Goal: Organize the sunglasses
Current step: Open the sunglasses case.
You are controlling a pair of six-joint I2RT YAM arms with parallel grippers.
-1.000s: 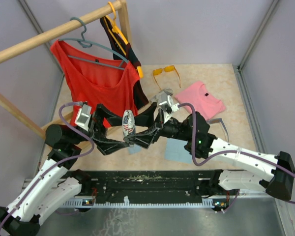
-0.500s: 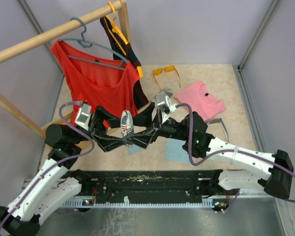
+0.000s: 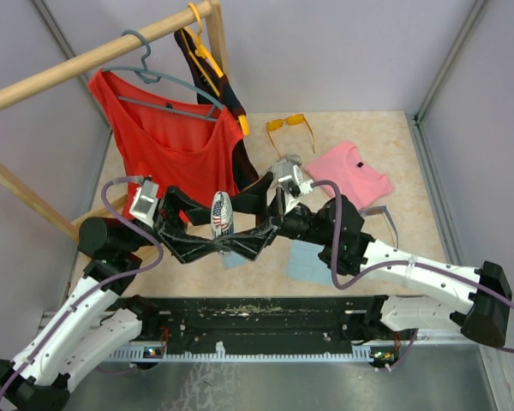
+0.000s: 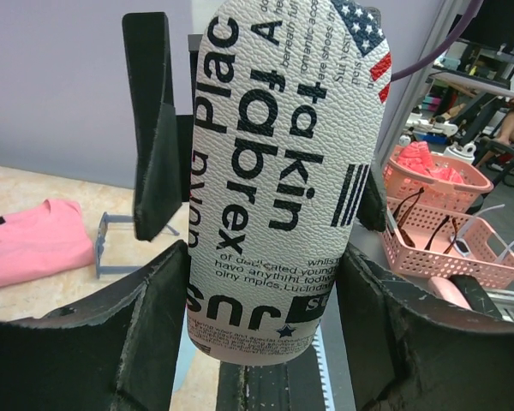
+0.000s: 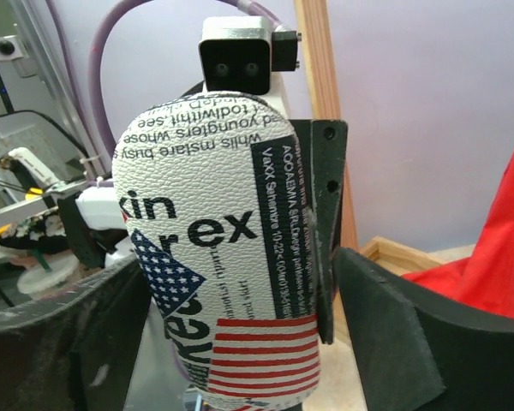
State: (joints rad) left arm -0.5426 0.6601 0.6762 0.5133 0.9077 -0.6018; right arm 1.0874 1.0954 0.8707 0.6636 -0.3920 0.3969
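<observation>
A patterned glasses case point(image 3: 222, 212), white with black lettering and a flag print, is held upright in mid-air between the two arms. My left gripper point(image 3: 216, 242) is shut on its lower end, and in the left wrist view both fingers of the left gripper point(image 4: 261, 325) press the case point(image 4: 274, 171). My right gripper point(image 3: 238, 240) faces it from the other side. In the right wrist view the right gripper point(image 5: 240, 342) stands open around the case point(image 5: 214, 257), with a gap at its right finger. The orange-yellow sunglasses point(image 3: 289, 125) lie on the far table.
A red tank top point(image 3: 171, 137) hangs on a wooden rack point(image 3: 94, 56) at the left, beside a black-and-orange garment point(image 3: 210, 68). A folded pink shirt point(image 3: 349, 171) lies at the right. Two light-blue cloths point(image 3: 310, 261) point(image 3: 234, 259) lie under the arms.
The left jaws have closed in onto the case. The right jaws have widened off it. Both arms stay almost in place.
</observation>
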